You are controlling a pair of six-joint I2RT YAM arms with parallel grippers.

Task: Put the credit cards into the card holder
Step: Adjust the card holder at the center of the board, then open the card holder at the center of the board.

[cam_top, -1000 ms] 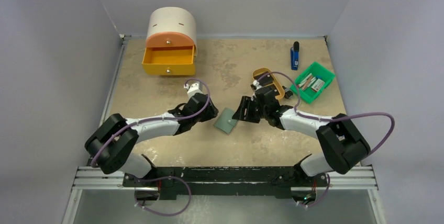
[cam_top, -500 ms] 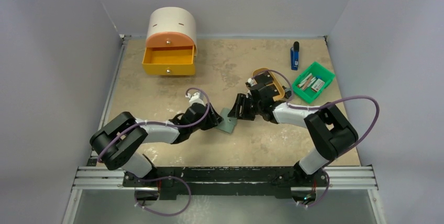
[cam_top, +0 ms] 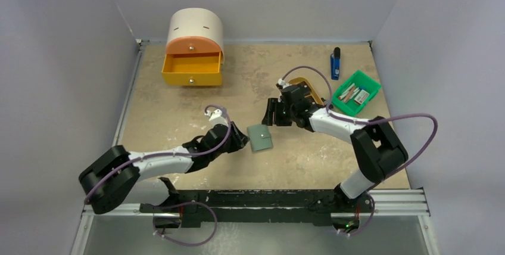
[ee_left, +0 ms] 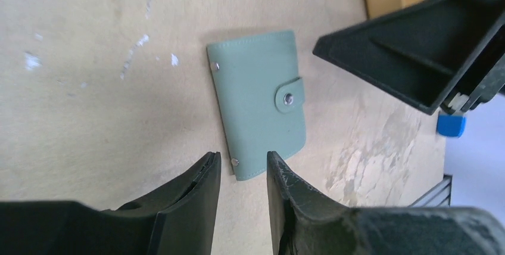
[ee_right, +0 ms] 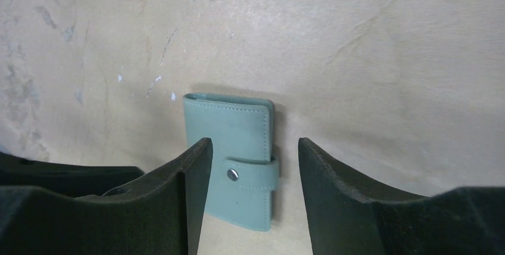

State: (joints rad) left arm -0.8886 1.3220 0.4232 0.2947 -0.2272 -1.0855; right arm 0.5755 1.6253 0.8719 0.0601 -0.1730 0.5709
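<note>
The card holder lies flat on the table, folded shut with its snap tab fastened. It also shows in the left wrist view and the right wrist view. My left gripper is just left of it, its jaws a little apart and empty, tips near the holder's corner. My right gripper hovers just behind it, open and empty, the holder below its jaws. No black credit card is in view.
The tan oval tray sits partly under my right arm. A bright green bin and a blue lighter-like stick are at the back right. A drawer unit with its yellow drawer open stands at the back left.
Both grippers were at the holder half a second ago. It now lies shut and turned squarer; the left gripper has moved toward the front, the right one toward the back.
</note>
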